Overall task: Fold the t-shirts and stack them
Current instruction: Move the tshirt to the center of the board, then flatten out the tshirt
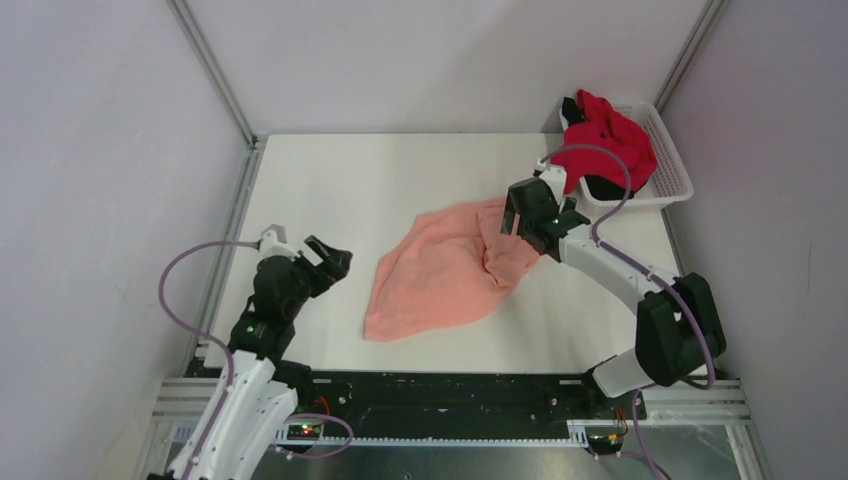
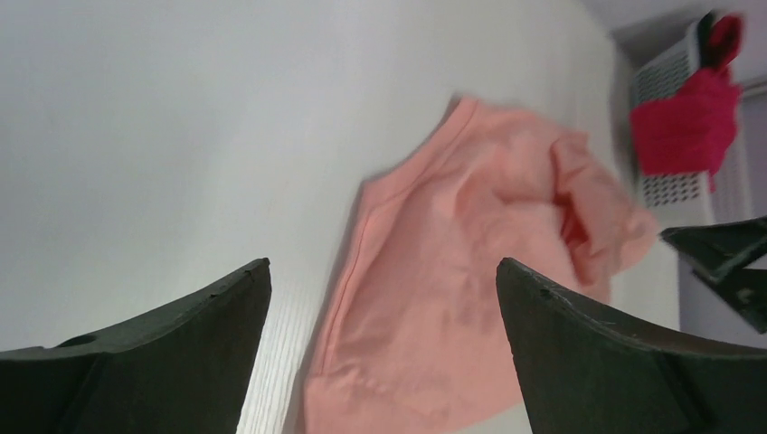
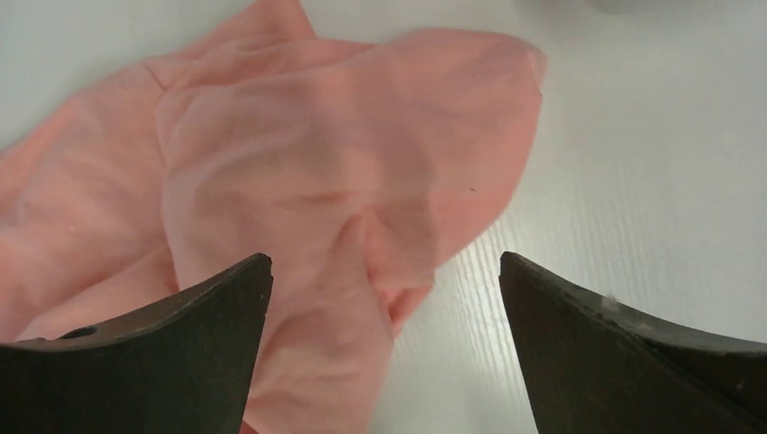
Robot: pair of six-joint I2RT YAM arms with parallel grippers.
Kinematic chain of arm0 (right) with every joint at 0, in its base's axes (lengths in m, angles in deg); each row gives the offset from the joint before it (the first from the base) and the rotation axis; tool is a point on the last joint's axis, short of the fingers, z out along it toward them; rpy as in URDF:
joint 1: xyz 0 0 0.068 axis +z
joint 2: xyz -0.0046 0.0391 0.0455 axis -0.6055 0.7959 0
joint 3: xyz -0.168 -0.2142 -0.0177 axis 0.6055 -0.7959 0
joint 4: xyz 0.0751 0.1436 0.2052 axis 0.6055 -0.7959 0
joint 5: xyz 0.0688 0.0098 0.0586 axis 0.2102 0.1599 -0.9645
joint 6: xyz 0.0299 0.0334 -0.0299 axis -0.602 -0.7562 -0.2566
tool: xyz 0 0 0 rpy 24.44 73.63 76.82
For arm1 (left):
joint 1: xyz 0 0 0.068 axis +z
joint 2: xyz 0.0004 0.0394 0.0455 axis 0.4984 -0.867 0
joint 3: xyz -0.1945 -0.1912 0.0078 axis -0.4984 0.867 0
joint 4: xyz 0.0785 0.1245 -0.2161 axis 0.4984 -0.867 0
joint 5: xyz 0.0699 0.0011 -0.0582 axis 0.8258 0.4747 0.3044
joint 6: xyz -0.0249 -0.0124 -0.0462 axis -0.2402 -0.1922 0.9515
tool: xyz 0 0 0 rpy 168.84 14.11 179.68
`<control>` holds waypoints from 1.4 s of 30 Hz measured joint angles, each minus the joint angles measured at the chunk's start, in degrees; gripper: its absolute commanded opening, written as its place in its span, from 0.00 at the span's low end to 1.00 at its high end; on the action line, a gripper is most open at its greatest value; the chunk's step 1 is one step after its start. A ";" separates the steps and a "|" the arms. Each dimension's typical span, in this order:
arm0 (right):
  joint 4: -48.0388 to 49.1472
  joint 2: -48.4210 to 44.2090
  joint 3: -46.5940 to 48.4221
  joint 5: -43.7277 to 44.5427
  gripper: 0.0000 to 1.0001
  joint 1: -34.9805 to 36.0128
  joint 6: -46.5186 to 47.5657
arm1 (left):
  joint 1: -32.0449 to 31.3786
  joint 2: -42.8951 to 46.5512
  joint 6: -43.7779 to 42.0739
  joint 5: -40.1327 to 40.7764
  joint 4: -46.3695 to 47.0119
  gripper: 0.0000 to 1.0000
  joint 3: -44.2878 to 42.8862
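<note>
The salmon-pink t-shirt point(image 1: 450, 270) lies crumpled on the white table, mid-right; it also shows in the left wrist view point(image 2: 470, 271) and the right wrist view point(image 3: 298, 181). The bright red t-shirt point(image 1: 610, 140) is heaped in the basket, and the black t-shirt point(image 1: 605, 187) peeks out under it. My right gripper point(image 1: 522, 222) is open just above the pink shirt's bunched right end, holding nothing. My left gripper point(image 1: 330, 258) is open and empty, left of the pink shirt and apart from it.
A white mesh basket point(image 1: 670, 165) stands at the table's back right corner. Metal frame posts and grey walls close in the back and sides. The table's near edge runs along a black rail by the arm bases.
</note>
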 measured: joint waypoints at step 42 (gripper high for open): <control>5.66 -26.64 -26.60 -14.14 0.99 -13.99 -7.50 | -29.35 -32.85 7.17 0.59 9.40 0.00 5.07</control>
